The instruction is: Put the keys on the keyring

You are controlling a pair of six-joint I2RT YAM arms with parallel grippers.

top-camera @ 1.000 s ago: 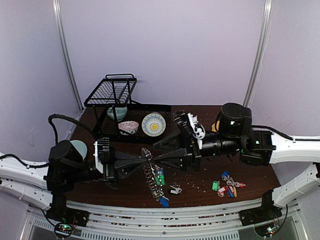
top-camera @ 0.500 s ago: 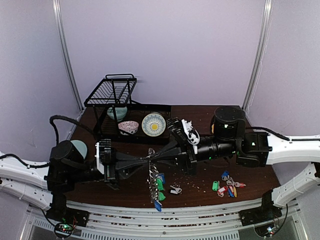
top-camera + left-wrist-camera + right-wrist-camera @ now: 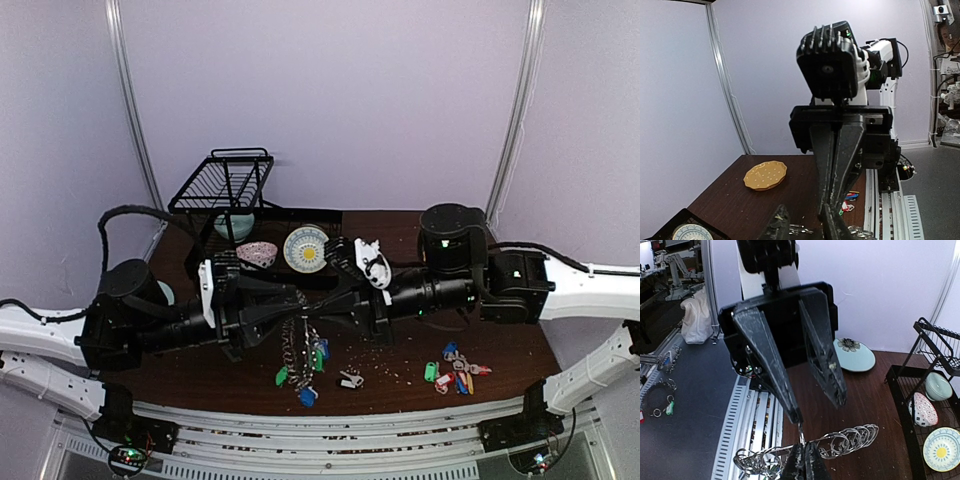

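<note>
Right gripper (image 3: 804,454) tight on keyring (image 3: 850,437)

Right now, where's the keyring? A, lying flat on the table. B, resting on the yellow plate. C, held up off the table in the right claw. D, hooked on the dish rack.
C: the right claw is pinched shut on the keyring, its rings hanging above the table, while the left claw is open beside it.
</note>
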